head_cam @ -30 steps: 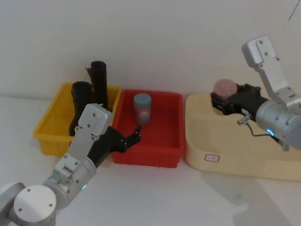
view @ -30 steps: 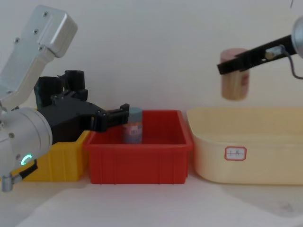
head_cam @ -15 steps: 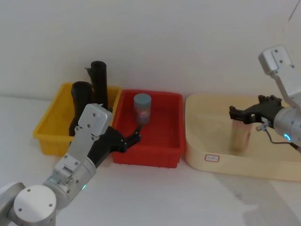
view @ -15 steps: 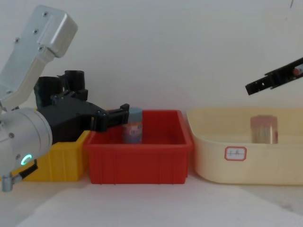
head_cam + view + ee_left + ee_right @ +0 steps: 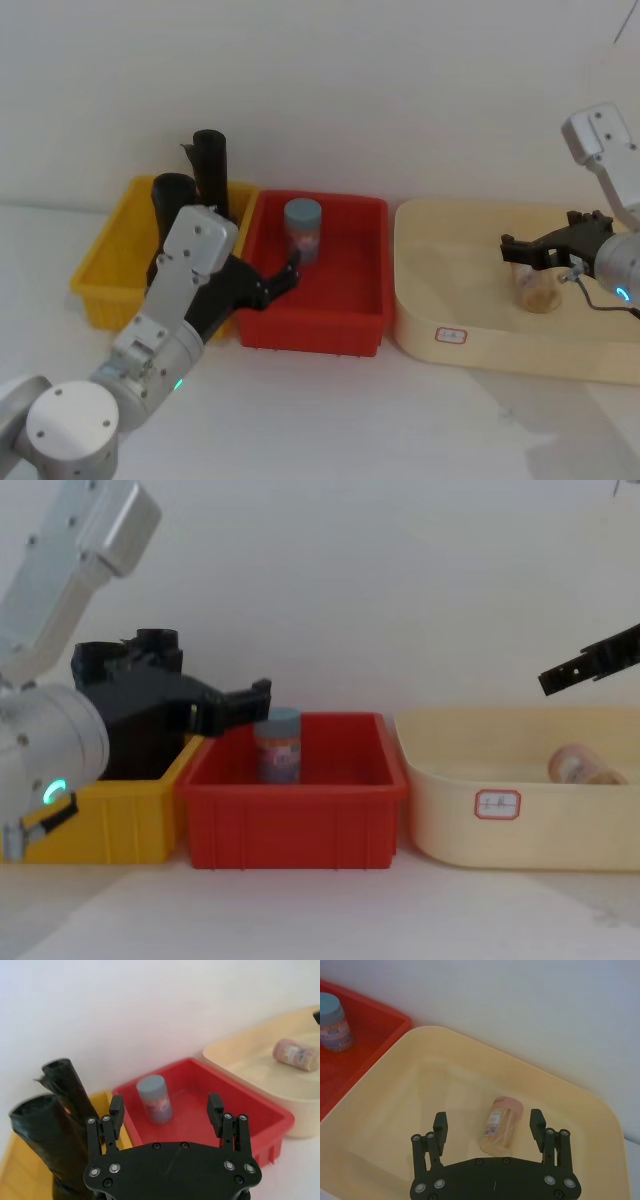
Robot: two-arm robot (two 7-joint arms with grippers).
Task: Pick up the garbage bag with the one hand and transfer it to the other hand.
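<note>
Left hand (image 5: 165, 1106) spread apart, at four o'clock of garbage bag (image 5: 168, 215) in yellow bin (image 5: 105, 260), right hand (image 5: 488, 1120) spread apart over cream tub (image 5: 410, 1075).

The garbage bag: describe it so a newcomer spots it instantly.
Find the yellow bin, leftmost of the three. Two black rolls stand in it; the garbage bag is the thicker, shorter one nearer the robot, not the slimmer, taller roll behind.

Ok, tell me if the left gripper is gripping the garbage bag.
No, the left gripper has open, empty fingers, and the garbage bag stands in the yellow bin.
</note>
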